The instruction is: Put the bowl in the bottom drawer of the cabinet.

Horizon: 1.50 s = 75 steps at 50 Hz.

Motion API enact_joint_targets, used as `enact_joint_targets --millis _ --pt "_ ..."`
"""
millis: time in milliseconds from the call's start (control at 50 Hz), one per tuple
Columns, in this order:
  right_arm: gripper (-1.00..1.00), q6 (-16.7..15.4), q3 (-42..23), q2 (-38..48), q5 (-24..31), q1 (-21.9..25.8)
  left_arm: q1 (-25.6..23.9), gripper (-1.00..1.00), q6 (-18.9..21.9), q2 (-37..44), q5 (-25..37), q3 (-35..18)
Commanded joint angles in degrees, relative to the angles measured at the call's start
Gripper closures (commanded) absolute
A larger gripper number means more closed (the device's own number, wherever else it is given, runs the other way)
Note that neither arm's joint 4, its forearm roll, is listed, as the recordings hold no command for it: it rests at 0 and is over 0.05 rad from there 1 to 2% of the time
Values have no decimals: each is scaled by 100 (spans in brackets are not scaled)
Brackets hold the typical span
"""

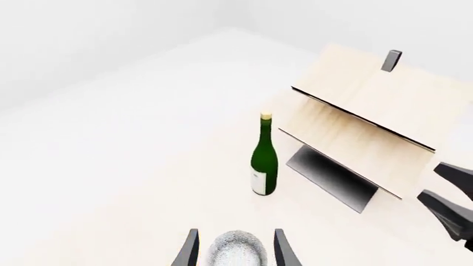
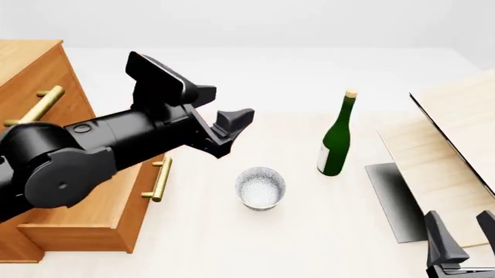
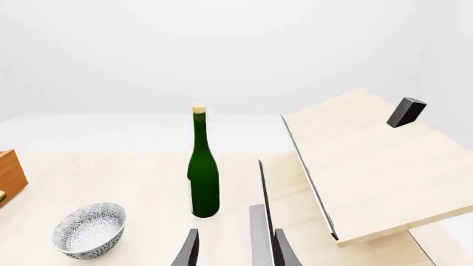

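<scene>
The bowl, small, shiny and speckled white-grey, sits on the table to the right of the cabinet. The bottom drawer is pulled out toward the bowl, brass handle facing it; my left arm hides most of its inside. My left gripper hangs open above and behind the bowl, not touching it. In the left wrist view the bowl shows between the open fingers. My right gripper is open and empty at the near right; its view shows the bowl far off.
A green bottle stands upright just right of and behind the bowl. A pale wood panel structure with a dark base plate fills the right side. The cabinet's upper drawers, with brass handles, are shut.
</scene>
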Motion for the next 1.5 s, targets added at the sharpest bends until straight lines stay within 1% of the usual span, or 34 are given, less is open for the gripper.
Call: enact_joint_targets --millis 20,140,180,280,360,380,420,580,780,820,960,1020,1040,1300,1500 --pt "-100 0 0 0 0 0 -165 -100 -325 497 261 -315" --pt "-100 0 0 0 0 0 -297 -100 -450 881 622 -546" --pt "-100 0 0 0 0 1 -195 -100 -449 1015 753 -598" --pt "-100 0 0 0 0 0 -189 -100 -490 1135 872 -676" --pt "-100 0 0 0 0 0 -203 -100 -493 1323 1045 -839" --pt "-100 0 0 0 0 0 -203 -100 -572 1369 1082 -866" --pt "-100 1 0 0 0 0 -134 -100 -522 1447 1169 -926" --pt "-100 0 0 0 0 1 -40 -100 -542 1724 1430 -1171" --pt "-100 0 0 0 0 0 -49 -100 -611 2064 1510 -1444" --pt "-100 -1 0 0 0 0 -48 -100 -553 2142 1565 -1545" --pt "-100 1 0 0 0 0 -111 -100 -555 2288 1584 -1722" --pt "-100 0 0 0 0 0 -198 -100 -686 2319 1502 -1690" --pt "-100 2 0 0 0 0 -232 -100 -830 2401 1476 -1655" --pt "-100 0 0 0 0 -1 -218 -100 -842 2801 1537 -2004" --pt "-100 1 0 0 0 0 -203 -100 -939 3150 1577 -2241"
